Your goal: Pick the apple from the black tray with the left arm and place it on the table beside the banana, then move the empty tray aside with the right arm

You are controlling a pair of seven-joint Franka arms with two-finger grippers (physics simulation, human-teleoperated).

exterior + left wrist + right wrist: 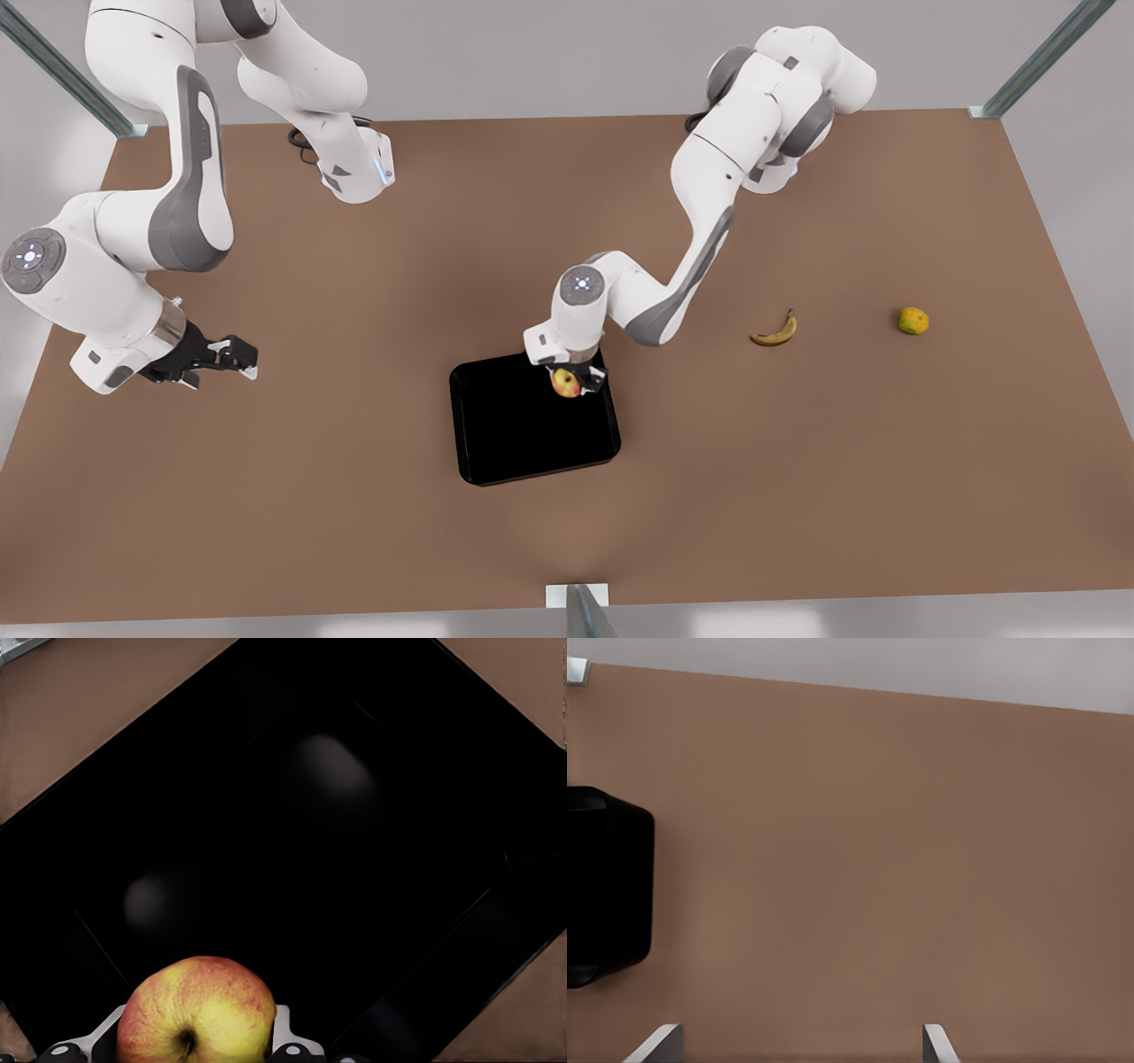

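The red and yellow apple [565, 383] [199, 1010] sits between the fingers of my left gripper [574, 378] [197, 1051], which is shut on it. It is over the far corner of the black tray [523, 434] [310, 815] on the front view's right; I cannot tell whether it still touches the tray floor. The rest of the tray is bare. The banana [776, 331] lies on the brown table [354, 514] to the front view's right of the tray. My right gripper [237, 359] [799, 1052] waits open above the table at the front view's left, well away from the tray [602, 886].
A yellow-green citrus fruit [913, 321] lies on the table beyond the banana, toward the front view's right. Metal frame posts [580, 611] stand at the table's edges and corners. Bare tabletop stretches between the tray and the banana.
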